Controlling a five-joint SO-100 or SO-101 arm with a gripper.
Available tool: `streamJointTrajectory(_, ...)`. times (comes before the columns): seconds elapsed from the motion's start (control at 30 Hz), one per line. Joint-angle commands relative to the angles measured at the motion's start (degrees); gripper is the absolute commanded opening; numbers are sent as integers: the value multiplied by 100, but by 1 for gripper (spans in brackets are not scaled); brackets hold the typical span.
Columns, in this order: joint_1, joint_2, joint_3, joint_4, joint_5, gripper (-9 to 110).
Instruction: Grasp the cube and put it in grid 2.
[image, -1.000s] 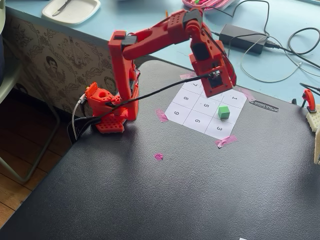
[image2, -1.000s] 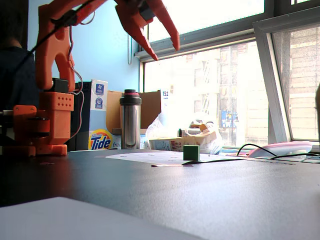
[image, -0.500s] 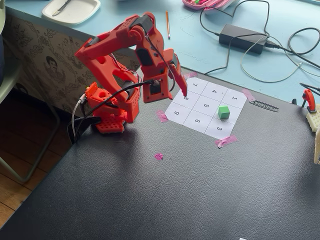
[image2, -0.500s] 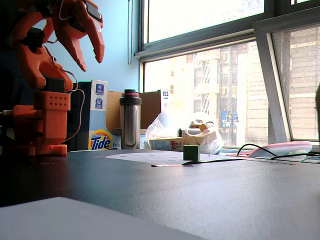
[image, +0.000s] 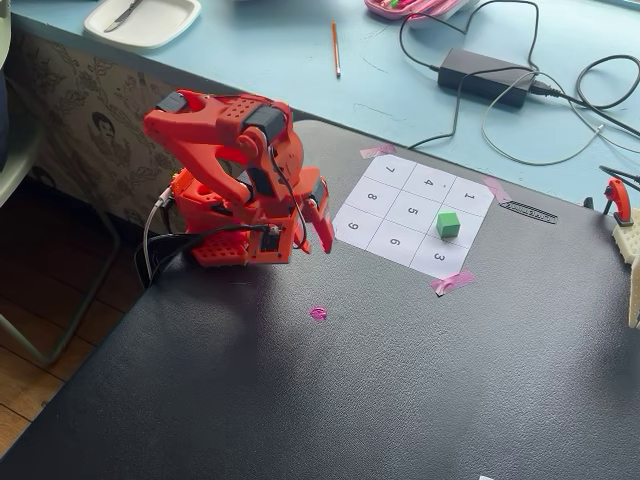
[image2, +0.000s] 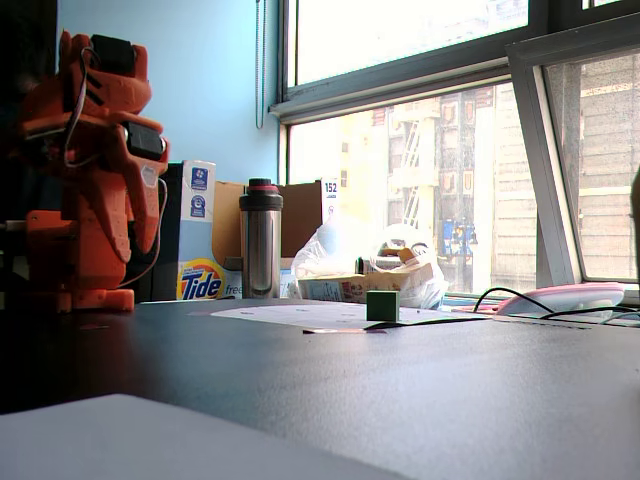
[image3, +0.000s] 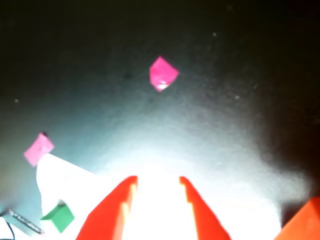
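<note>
We see the arm (image: 235, 170) folded down over its base at the left of the black mat (image: 400, 380). The gripper (image: 315, 232) hangs just above the mat, left of the sheet (image: 415, 213), its jaws a little apart and holding nothing. In the wrist view the two red fingers (image3: 112, 210) show a narrow gap, but glare washes out the mat between them and the frame's lower edge cuts them off.

The cube (image: 448, 224) rests alone on the sheet, well apart from the gripper. It covers the digit of its cell, so we cannot read that cell; it lies between the cells printed 1 and 3, in the column at the sheet's right side. In the low fixed view the cube (image2: 382, 305) stands on the sheet's near edge, and the digits there are too flat to read. In the wrist view it (image3: 59, 217) sits at the lower left, blurred.

Pink tape (image: 451, 282) holds the sheet's corners, and a pink dot (image: 318, 313) lies on the mat nearer to us. Beyond the mat is a blue table (image: 300, 70) with a power brick (image: 487, 74) and cables. The low view shows a bright window (image2: 420, 150), a steel flask (image2: 260, 238) and a Tide box (image2: 200, 278).
</note>
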Motion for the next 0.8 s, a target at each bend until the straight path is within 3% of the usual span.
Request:
streamJointTrajectory(0.0, 114, 439, 554, -272, -44, 12)
streamJointTrajectory(0.23, 114, 2048, 1907, -158, -97, 3)
streamJointTrajectory(0.77, -53, 2048, 1907, -114, 35, 0)
